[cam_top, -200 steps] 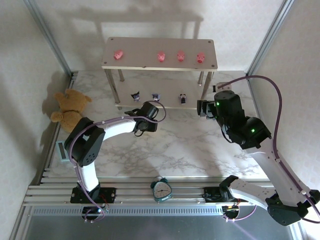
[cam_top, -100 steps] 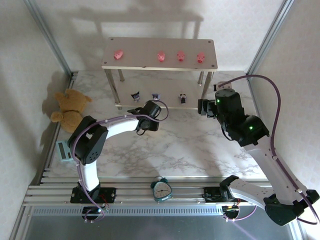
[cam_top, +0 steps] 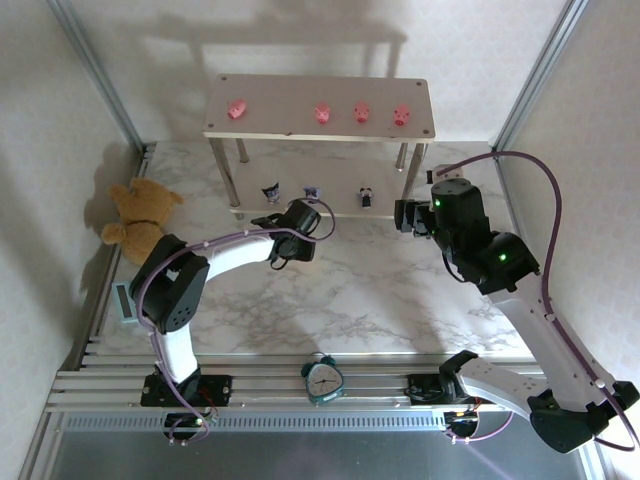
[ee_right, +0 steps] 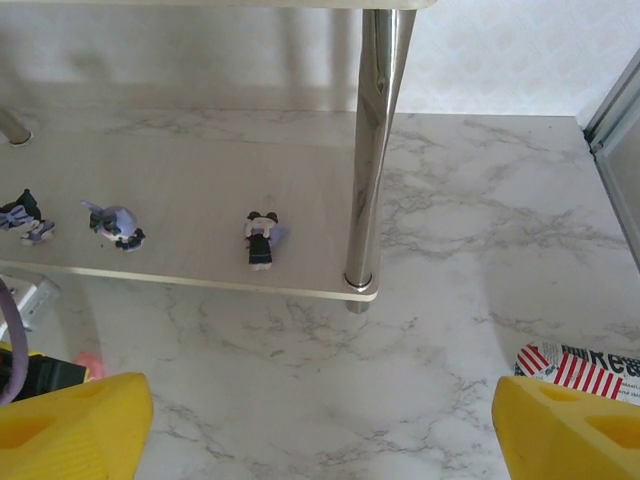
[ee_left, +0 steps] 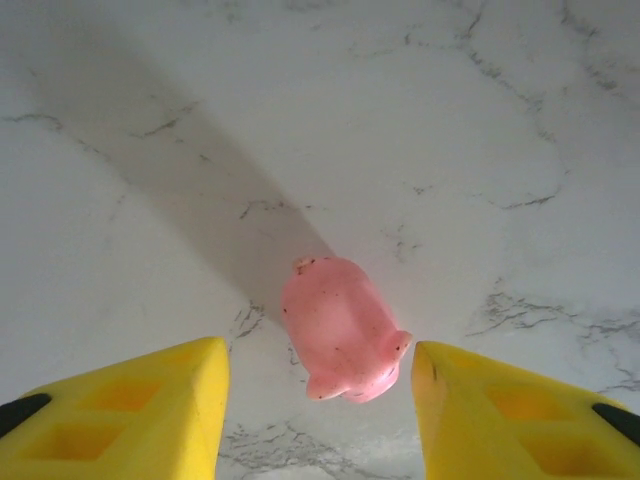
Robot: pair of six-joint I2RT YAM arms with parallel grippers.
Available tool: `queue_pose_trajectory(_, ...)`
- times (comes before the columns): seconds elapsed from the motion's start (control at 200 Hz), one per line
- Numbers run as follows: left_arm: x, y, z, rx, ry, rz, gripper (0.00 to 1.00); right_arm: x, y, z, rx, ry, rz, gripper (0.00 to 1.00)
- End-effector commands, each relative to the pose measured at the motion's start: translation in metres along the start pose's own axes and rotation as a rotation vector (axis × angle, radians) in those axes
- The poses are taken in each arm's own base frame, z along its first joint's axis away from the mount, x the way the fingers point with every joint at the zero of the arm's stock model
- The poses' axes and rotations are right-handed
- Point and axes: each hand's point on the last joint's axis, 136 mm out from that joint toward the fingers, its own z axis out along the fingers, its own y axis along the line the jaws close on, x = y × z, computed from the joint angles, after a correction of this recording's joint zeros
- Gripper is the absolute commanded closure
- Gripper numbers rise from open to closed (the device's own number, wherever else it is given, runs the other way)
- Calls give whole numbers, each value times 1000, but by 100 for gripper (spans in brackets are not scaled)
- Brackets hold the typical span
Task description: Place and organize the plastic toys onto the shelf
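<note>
Currently I have the left gripper (ee_left: 318, 348) over the last pink pig (ee_left: 340, 328). The pig lies on the marble table (ee_left: 480, 120), just in front of the near edge of the shelf's lower board (ee_right: 180, 190).

1. Grip state. The left fingers stand apart on either side of the pig and are not clamping it. Bare table shows on the left side, and the right finger is very near one ear. The right gripper (ee_right: 320, 400) is wide open and holds nothing.
2. Key relation. The pig sits directly between the left fingers. Its long axis runs roughly across the closing line, slightly skewed, so I judge the fingers would close on its narrow flanks. The left arm is clearly nearer.
3. Shelf (cam_top: 280, 112). Four pigs (cam_top: 322, 113) stand on the top board and three dark figurines (cam_top: 312, 192) on the lower one.
4. Room. The widest free stretch on top lies between the leftmost pig (cam_top: 237, 108) and the next.
5. Hazard. No board is overhead, so a straight lift is clear.
</note>
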Motion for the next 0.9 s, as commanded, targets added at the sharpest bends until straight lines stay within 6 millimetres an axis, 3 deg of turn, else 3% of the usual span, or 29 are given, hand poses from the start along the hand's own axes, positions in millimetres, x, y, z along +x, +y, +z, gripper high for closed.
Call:
queue_pose_trajectory(0.0, -7, -2, -21, 5, -32, -18, 48, -4, 0, -3, -17, -22, 23, 11)
queue_pose_trajectory(0.335, 18, -4, -3, -34, 60, -40, 48, -5, -1, -4, -17, -37, 21, 11)
queue_pose_trajectory(0.896, 29, -8, 22, -61, 112, -27, 51, -2, -8, 5, -6, -35, 12, 11)
